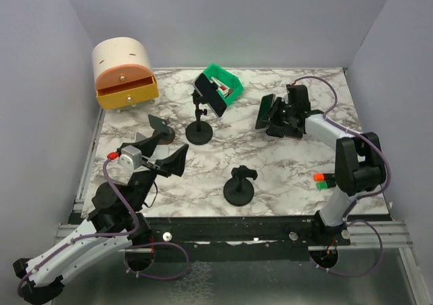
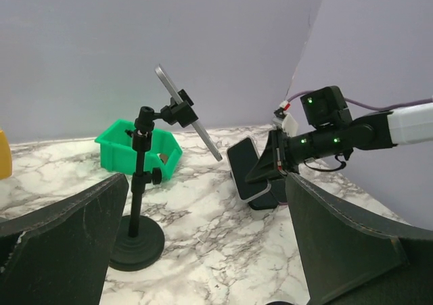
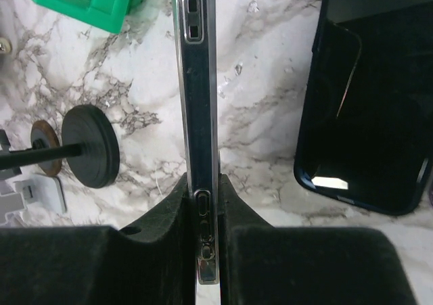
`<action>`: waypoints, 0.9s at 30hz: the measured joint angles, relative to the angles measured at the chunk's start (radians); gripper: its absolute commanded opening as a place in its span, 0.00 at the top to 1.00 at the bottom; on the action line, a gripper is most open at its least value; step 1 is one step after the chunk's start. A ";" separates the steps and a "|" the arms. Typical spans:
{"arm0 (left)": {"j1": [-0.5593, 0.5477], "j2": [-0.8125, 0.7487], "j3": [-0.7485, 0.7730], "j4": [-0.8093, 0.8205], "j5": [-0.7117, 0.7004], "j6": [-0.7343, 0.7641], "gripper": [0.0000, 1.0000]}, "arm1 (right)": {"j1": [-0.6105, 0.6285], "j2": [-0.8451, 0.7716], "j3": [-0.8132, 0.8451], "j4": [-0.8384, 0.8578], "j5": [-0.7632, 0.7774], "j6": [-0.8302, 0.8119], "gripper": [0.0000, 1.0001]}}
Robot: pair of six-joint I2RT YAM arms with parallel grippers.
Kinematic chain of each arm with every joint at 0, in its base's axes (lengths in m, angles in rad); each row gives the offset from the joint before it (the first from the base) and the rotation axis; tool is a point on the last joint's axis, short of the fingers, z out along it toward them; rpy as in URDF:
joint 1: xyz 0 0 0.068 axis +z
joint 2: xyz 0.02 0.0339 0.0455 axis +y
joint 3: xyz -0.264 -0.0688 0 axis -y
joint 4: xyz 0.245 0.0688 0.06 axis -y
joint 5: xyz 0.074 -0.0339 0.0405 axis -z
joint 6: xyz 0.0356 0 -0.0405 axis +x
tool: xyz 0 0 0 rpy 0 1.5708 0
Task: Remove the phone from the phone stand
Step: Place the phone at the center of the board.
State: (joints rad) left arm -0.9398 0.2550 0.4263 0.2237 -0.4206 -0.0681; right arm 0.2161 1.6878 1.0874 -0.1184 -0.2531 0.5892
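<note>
One phone [image 3: 201, 115] sits pinched edge-on in right gripper [image 3: 203, 183] (left gripper [image 2: 206, 251] gapes wide, idle); lower slowly, lay flat, w/o clipping dark phone [image 3: 365, 115] alongside.

The right claw [image 1: 275, 120] holds a phone [image 1: 264, 112] right of the tall phone stand [image 1: 199, 133].

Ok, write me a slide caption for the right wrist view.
The right pincer clamps a silver-edged phone edge-on; a second dark phone lies on the marble table beside it.
</note>
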 measured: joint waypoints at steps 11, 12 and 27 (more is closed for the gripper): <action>0.000 0.011 0.003 -0.034 -0.010 0.006 0.01 | 0.032 0.201 0.132 0.023 -0.021 0.071 1.00; 0.000 0.014 0.003 -0.036 -0.011 0.006 0.01 | 0.040 0.213 0.150 0.019 -0.019 0.075 1.00; 0.000 0.073 0.003 -0.041 -0.017 0.022 0.01 | 0.086 0.314 0.303 -0.128 0.053 0.183 0.99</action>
State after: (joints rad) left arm -0.9398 0.3279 0.4297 0.1829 -0.4377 -0.0460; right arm 0.3019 2.0022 1.3907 -0.2466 -0.2005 0.7719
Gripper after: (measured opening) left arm 0.990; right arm 0.157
